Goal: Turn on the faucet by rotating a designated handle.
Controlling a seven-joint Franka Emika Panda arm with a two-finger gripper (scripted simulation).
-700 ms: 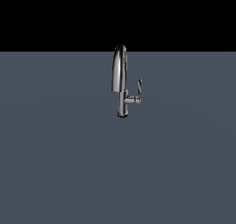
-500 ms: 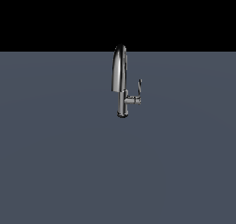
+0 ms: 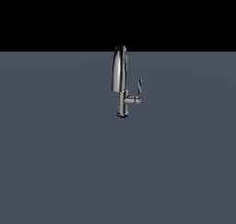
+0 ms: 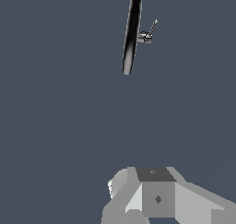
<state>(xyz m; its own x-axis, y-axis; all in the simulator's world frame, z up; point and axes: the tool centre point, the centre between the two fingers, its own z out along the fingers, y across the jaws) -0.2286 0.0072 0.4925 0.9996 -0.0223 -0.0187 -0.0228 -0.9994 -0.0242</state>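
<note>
Change since the earlier frames: none to record in the exterior view; the faucet (image 3: pixel 121 82) and its handle (image 3: pixel 138 89) stand as they stood, and my arm has not entered that view.

My jaws: fingertips out of frame in the wrist view; only the grey block of my hand body shows at the picture's edge; whether the jaws are apart or together I cannot tell; nothing is seen held; not touching any listed item.

Faucet: shiny chrome, upright on the worktop (image 3: pixel 60 163); tall arched gooseneck spout over a cylindrical body; well apart from my hand in the wrist view (image 4: pixel 132 33), where it appears from above as a long dark narrow shape.

Handle: thin chrome lever on a short horizontal stub, projecting from the body toward the exterior view's right; lever tip rising from the stub, roughly upright with a slight tilt; far smaller than the spout; seen in the wrist view (image 4: pixel 150 32) just beside the spout, attached partway along it.

Worktop: flat, uniform slate grey; meets a black background behind the faucet.
</note>
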